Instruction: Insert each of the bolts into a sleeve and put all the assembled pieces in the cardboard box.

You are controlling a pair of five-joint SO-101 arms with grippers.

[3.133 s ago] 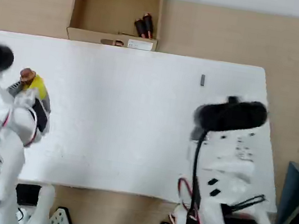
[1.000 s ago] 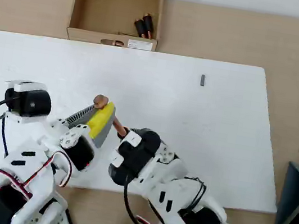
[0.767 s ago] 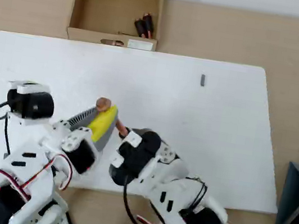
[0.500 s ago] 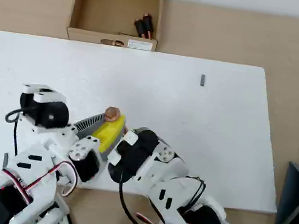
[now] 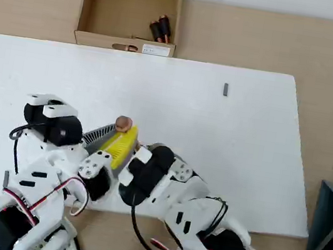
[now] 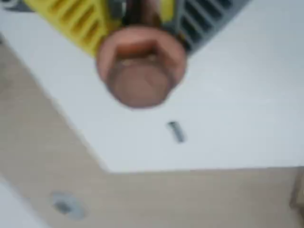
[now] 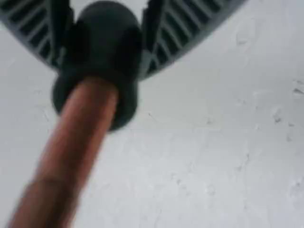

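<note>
My left gripper [image 5: 118, 132], with one yellow and one grey finger, is shut on a copper bolt whose hex head [image 5: 123, 122] points up toward the far side. In the left wrist view the bolt head [image 6: 141, 66] sits just beyond the left gripper [image 6: 142, 9]. My right gripper [image 7: 107, 19] is shut on a black sleeve [image 7: 102, 57], and the bolt's copper shaft [image 7: 66, 161] runs into the sleeve's mouth. Both arms meet at the mat's near centre-left. The cardboard box [image 5: 84, 4] stands at the far left with assembled pieces [image 5: 159, 29] inside.
A small grey piece [image 5: 225, 89] lies on the white mat [image 5: 243, 162] at the far right, also seen as the grey piece [image 6: 175, 131]. Another small grey piece [image 5: 6, 177] lies near the left front edge. A brownish item [image 5: 125, 47] rests by the box front. A blue-grey bin [image 5: 330, 233] stands off the mat's right side.
The left gripper carried the bolt right from the mat's left side, and the right arm swung in from the right. The two grippers have closed together, and the bolt shaft has gone into the sleeve.
</note>
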